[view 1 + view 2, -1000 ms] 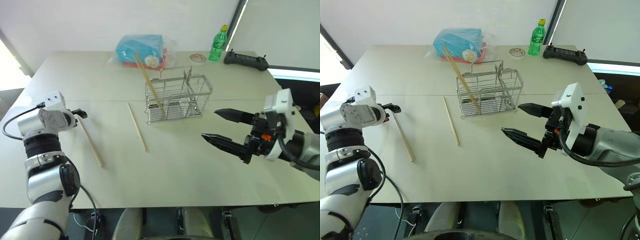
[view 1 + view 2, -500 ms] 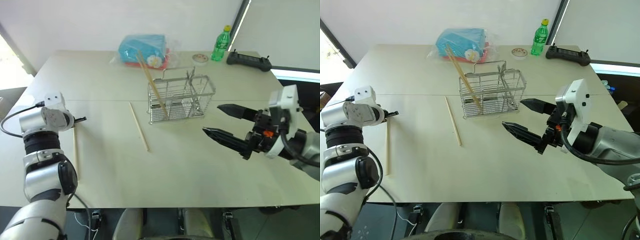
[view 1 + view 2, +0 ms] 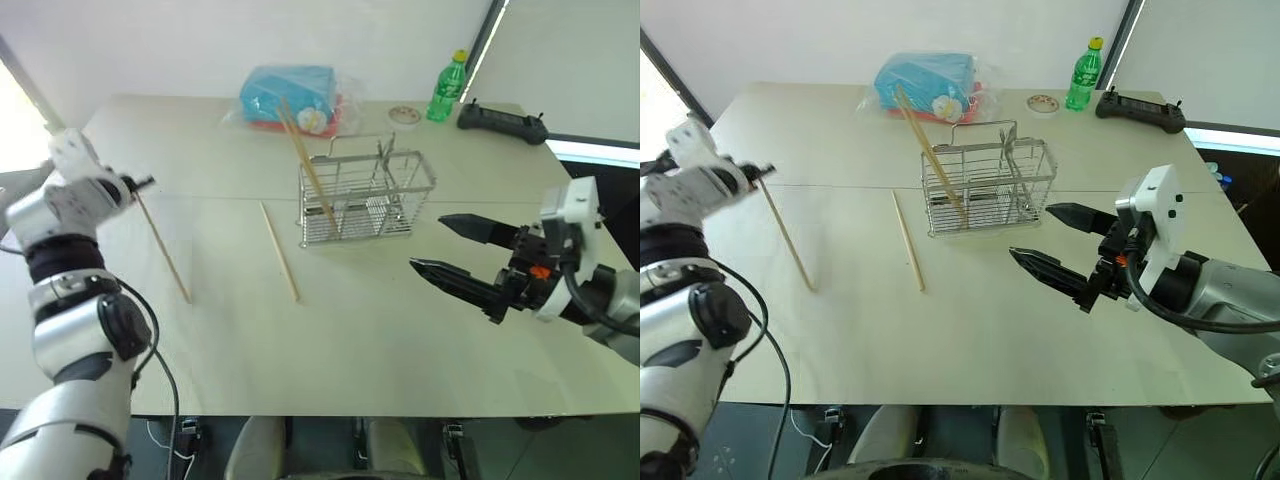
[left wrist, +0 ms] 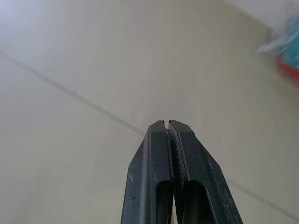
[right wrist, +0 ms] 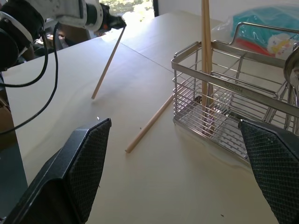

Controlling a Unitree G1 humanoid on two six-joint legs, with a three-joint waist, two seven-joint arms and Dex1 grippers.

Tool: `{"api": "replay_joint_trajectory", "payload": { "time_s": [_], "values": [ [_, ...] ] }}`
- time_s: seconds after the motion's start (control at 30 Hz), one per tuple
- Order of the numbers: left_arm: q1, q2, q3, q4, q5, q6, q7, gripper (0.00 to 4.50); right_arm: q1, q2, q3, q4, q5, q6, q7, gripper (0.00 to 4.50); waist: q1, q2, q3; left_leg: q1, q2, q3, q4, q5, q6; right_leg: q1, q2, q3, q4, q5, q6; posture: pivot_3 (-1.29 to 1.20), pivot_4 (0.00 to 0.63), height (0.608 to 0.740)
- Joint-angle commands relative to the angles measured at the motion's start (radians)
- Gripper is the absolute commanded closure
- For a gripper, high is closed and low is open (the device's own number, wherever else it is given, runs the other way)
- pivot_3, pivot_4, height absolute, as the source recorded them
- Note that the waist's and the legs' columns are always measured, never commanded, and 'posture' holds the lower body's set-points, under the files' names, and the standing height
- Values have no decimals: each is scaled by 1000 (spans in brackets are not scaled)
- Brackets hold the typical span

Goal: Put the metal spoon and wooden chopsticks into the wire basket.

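Observation:
My left gripper (image 3: 146, 183) is shut on the top end of one of the wooden chopsticks (image 3: 163, 245) above the table's left side. That stick slants down toward the tabletop. A second chopstick (image 3: 279, 252) lies flat left of the wire basket (image 3: 365, 196). Two more chopsticks lean upright in the basket's left compartment. The metal spoon (image 3: 382, 152) stands in its right compartment. My right gripper (image 3: 426, 242) hovers open and empty just right of the basket, pointing at it.
A blue packet in a clear bag (image 3: 290, 98) lies behind the basket. A green bottle (image 3: 447, 85), a small round lid (image 3: 403, 115) and a black controller (image 3: 500, 120) sit at the back right of the table (image 3: 350, 340).
The left gripper closed on the left chopstick's end and rose, lifting that end off the table; the stick swung round with it. The right gripper stayed put and open.

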Motion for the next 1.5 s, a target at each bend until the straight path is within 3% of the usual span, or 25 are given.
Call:
{"api": "replay_joint_trajectory", "payload": {
  "time_s": [0.03, 0.2, 0.43, 0.53, 0.7, 1.03, 1.47, 1.5],
  "values": [
    [-48, 26, 3, -9, -34, -101, -47, 4475, -19, -15, -28, 2, 14, -29, -6, 0, 0, 0, 0, 0, 0, 0, 0, 0, 0, 0, 0, 0, 0, 0, 1, 0, 150, 720],
    [-119, -7, -53, -196, -115, -301, -257, 4475, -17, -10, -25, 3, 18, -28, -15, 0, 2, -3, 2, 0, 0, 0, -1, 0, 0, -1, 1, 0, 0, 0, 0, 0, 150, 720],
    [-234, -133, -22, -383, -342, -276, -300, 4475, 10, -6, -45, -10, 30, -26, -47, 0, 1, -1, 1, -1, 0, 1, 0, 0, 0, 1, -2, 0, -3, -1, -2, 0, 150, 720],
    [-263, -197, -79, -406, -370, -284, -324, 4475, 32, 1, -57, -27, 39, -32, -70, 0, 1, -1, 1, 1, -1, 2, 0, 0, 1, 3, -1, 0, -3, -1, -1, 0, 150, 720],
    [-252, -292, -205, -392, -323, -355, -415, 4475, 62, 11, -76, -58, 55, -50, -120, 0, 2, -2, 2, 1, 0, 0, 2, 0, 1, 3, 3, 0, 0, -1, -1, 0, 150, 720],
    [-161, -375, -364, -377, -212, -526, -512, 4475, 141, 8, -152, -100, 100, -95, -201, 0, 1, -1, 2, 1, 1, 1, 1, 0, 2, 2, 4, 1, -1, -1, -1, 0, 150, 720],
    [32, -487, -413, -422, -153, -616, -452, 4475, 139, -19, -166, -56, 126, -131, -226, 0, 1, 0, 2, 0, 1, 0, 3, 0, 2, 3, 4, 1, -2, -1, -1, 0, 150, 720],
    [44, -487, -413, -430, -155, -606, -448, 4198, 134, -22, -167, -48, 127, -131, -224, 0, 0, 0, 2, 0, 1, 1, 3, 0, 2, 3, 5, 1, -2, -1, -1, 0, 150, 720]
  ]
}}
